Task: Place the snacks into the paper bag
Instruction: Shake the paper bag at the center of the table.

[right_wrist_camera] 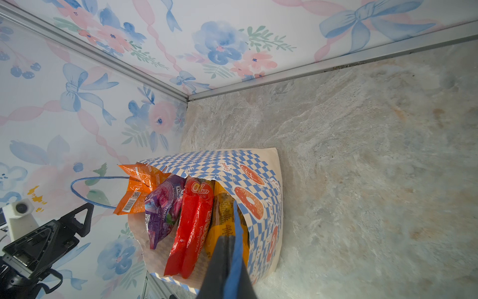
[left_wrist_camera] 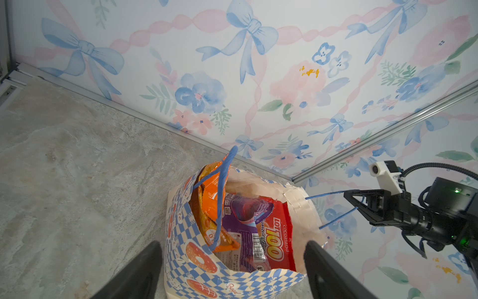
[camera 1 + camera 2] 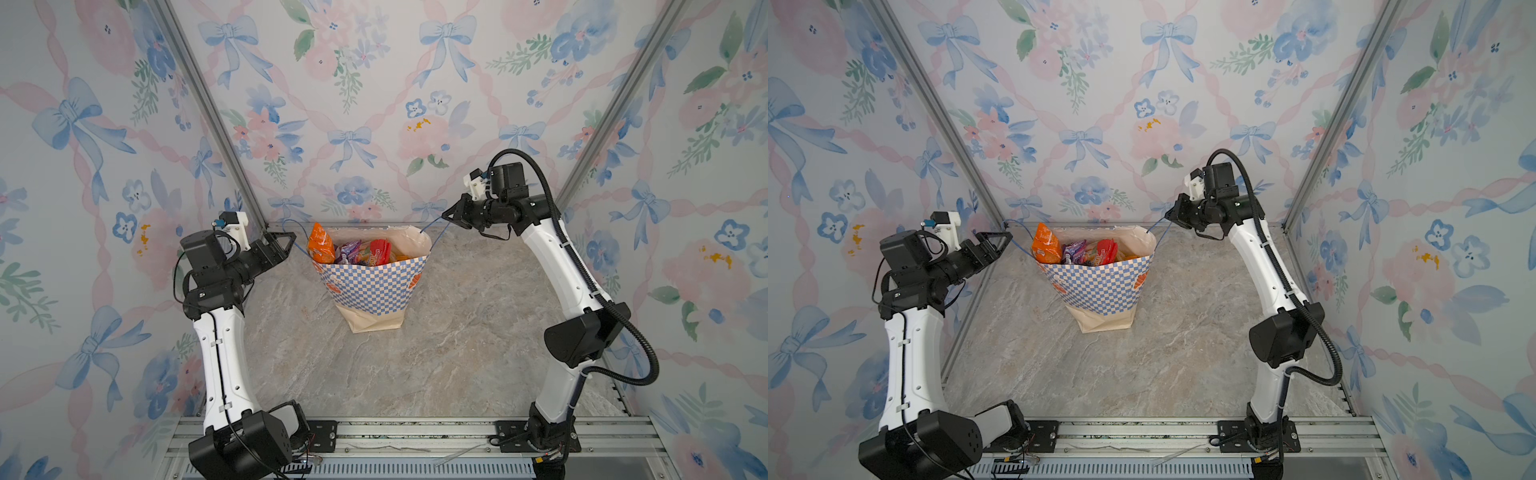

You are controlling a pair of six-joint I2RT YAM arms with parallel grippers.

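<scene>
The paper bag (image 3: 370,286) (image 3: 1100,286), blue-and-white checkered, stands upright near the back wall. The snacks sit inside it: an orange pouch (image 3: 321,245) pokes out at the left, beside a purple one (image 3: 348,251) and a red "100" pack (image 3: 379,251). A yellow pack (image 1: 222,225) also shows in the right wrist view. My left gripper (image 3: 291,245) (image 2: 234,243) stands open just left of the bag's mouth. The left cord handle (image 2: 219,202) loops free between its fingers. My right gripper (image 3: 446,216) (image 1: 227,259) is shut on the right blue cord handle (image 1: 236,233), pulling it taut.
Floral walls close in on three sides, with aluminium posts (image 3: 216,120) (image 3: 615,108) at the back corners. A metal rail (image 3: 415,436) carrying both arm bases runs along the front. The marble tabletop (image 3: 415,365) spreads in front of the bag.
</scene>
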